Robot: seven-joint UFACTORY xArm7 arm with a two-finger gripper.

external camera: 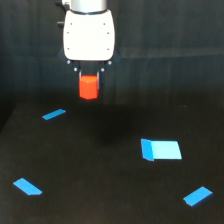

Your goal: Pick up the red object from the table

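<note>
Red object (88, 86) clamped in pincer (89, 82) (aloft).

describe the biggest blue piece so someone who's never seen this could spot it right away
Start from the black table and the white gripper hanging near the top, holding the red object. Look down and toward the exterior view's right, to the flat light-blue piece lying right of centre. It is the widest, most rectangular blue piece; the other three are thin slanted slivers.

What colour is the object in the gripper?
Red-orange; the red object shows in the exterior view, the only one.
</note>
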